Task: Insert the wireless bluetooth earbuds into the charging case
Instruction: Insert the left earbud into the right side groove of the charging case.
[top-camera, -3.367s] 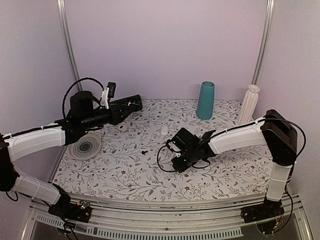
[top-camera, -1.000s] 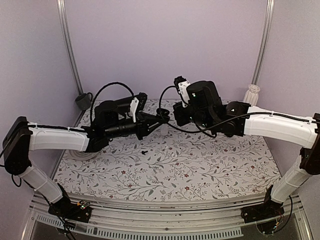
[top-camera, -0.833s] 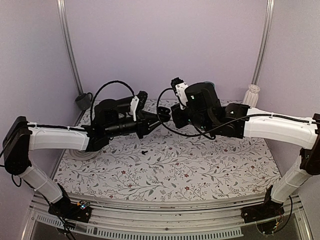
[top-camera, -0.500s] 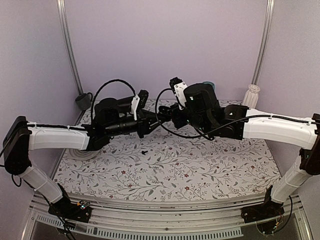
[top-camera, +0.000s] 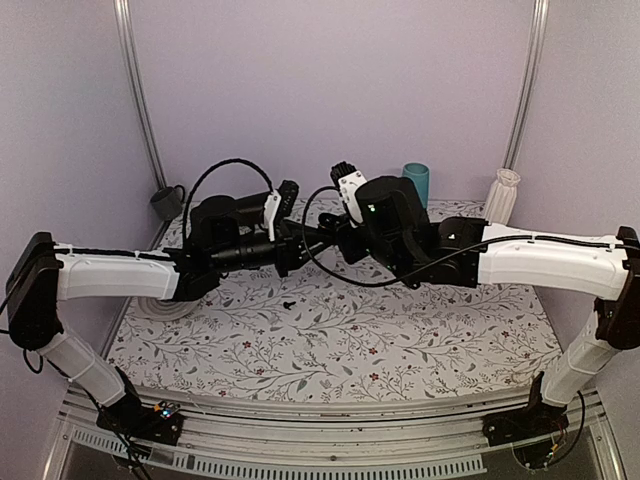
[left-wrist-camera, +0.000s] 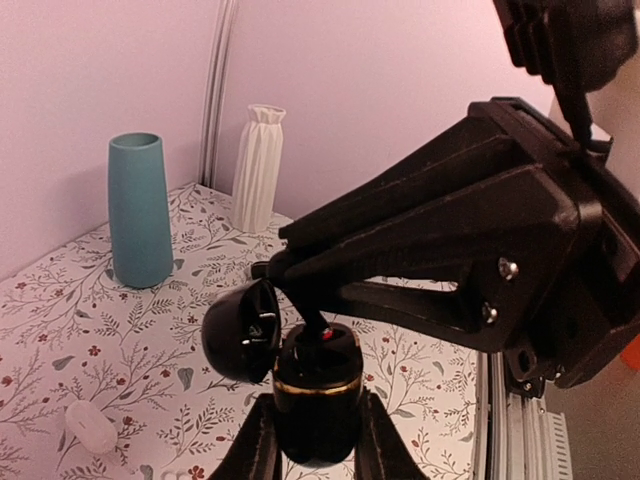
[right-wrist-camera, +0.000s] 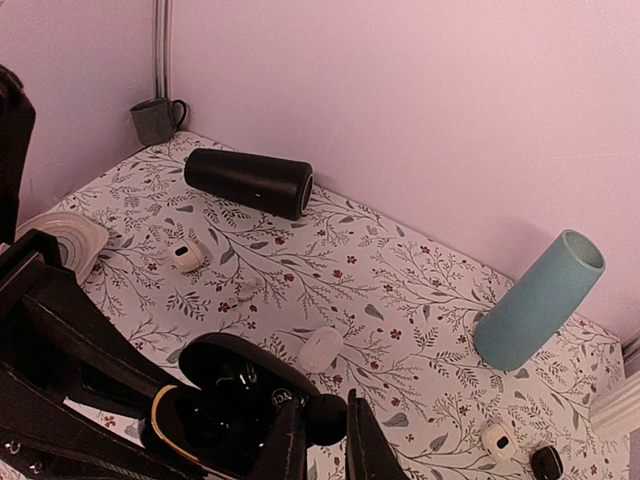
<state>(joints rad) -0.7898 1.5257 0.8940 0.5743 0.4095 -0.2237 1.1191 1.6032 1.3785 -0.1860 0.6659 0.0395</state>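
Charging case (left-wrist-camera: 318, 400), a small black rounded pebble with a gold rim and hinged lid (left-wrist-camera: 242, 330) swung open, sits low in the centre of the left wrist view, pinched by the left jaws above the floral surface (top-camera: 400, 350). The right jaws pinch one tiny black earbud (right-wrist-camera: 325, 418) at its open mouth. Seating it well likely needs a slow push, lined up squarely over its well.
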